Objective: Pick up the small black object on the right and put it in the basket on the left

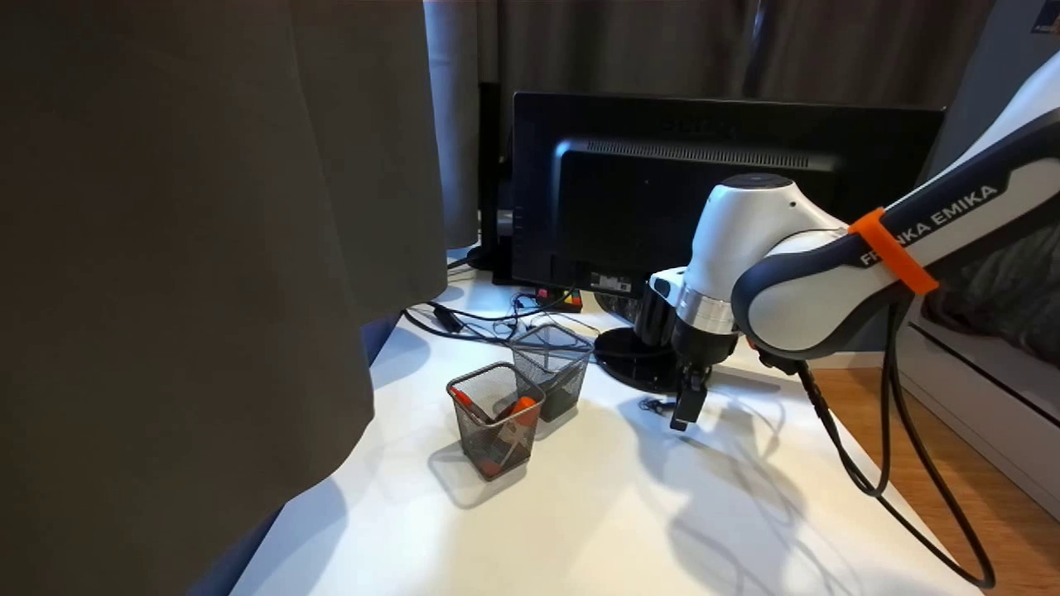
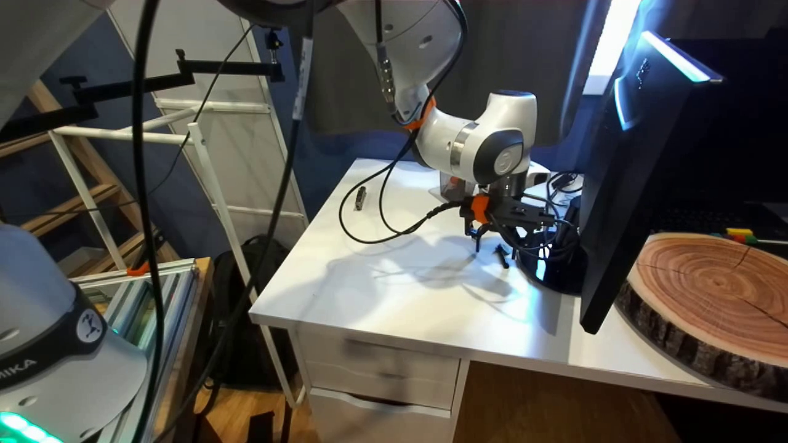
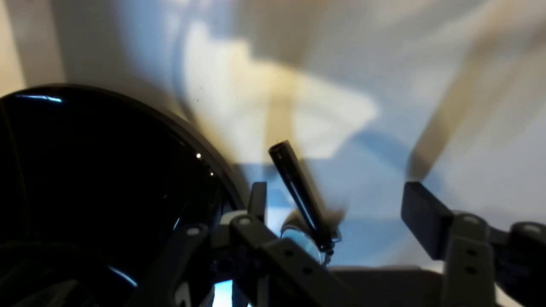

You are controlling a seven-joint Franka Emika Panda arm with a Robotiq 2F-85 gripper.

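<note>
The small black object (image 3: 300, 194) is a thin black tube with a metal clip and a shiny round piece at one end. It lies on the white desk beside the monitor's base; it also shows in both exterior views (image 1: 657, 406) (image 2: 502, 255). My gripper (image 3: 337, 209) is open and empty just above it. In the wrist view the tube lies between the fingers, nearer the left one, with a gap on each side. The gripper shows in both exterior views (image 1: 687, 410) (image 2: 496, 245). A mesh basket (image 1: 474, 439) holding red and orange items stands left of the gripper.
A second mesh basket (image 1: 571, 391) with dark items stands behind the front one. The round black monitor base (image 3: 106, 170) is close to the left finger, and the monitor (image 1: 729, 190) rises behind the wrist. Cables (image 1: 464, 323) lie at the back. A small dark item (image 2: 360, 198) lies farther off.
</note>
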